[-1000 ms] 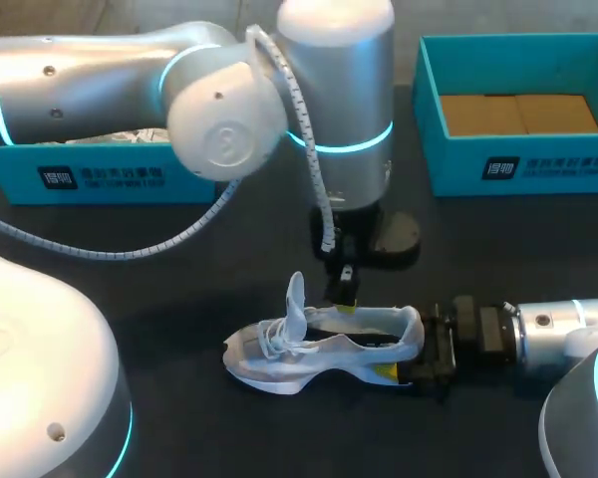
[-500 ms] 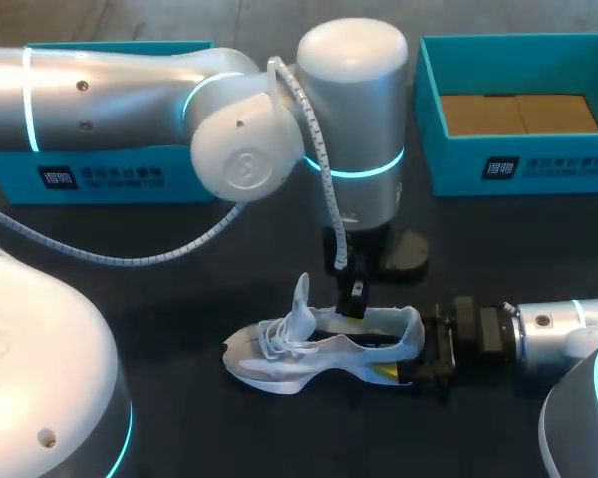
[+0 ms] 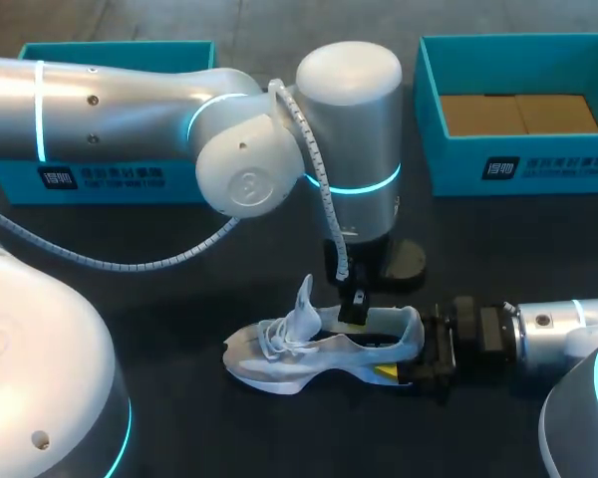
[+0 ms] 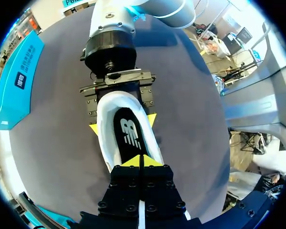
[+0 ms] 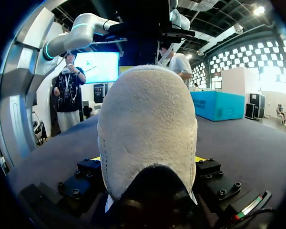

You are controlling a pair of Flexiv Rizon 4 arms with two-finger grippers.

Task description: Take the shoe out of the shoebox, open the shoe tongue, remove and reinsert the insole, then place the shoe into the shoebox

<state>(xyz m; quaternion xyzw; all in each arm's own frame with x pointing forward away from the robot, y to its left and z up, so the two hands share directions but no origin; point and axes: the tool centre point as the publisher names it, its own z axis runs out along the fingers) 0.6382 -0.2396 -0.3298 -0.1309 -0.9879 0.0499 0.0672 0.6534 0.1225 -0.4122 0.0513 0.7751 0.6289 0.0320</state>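
Now the white shoe [image 3: 324, 349] sits on the dark table [image 3: 179, 299], low in the middle of the head view, outside both boxes. Its tongue [image 3: 301, 304] stands up. The right gripper [image 3: 411, 351] comes in from the right and squeezes the heel from two sides. The left gripper [image 3: 351, 309] points down into the shoe's opening.

The head view does not show how the left fingers stand. The left wrist view does: the two yellow tips [image 4: 133, 161] are pressed together, right over the black insole [image 4: 129, 136] inside the shoe. I cannot tell if they pinch anything. This view also shows the right gripper's yellow tips on both sides of the heel.

The right wrist view shows the fuzzy back of the heel, filling the space between its own fingers.

The blue box [image 3: 518, 164] at the upper right holds just a brown cardboard floor [image 3: 518, 113]. The inside of the blue box [image 3: 110, 174] at the upper left is hidden behind the left arm.
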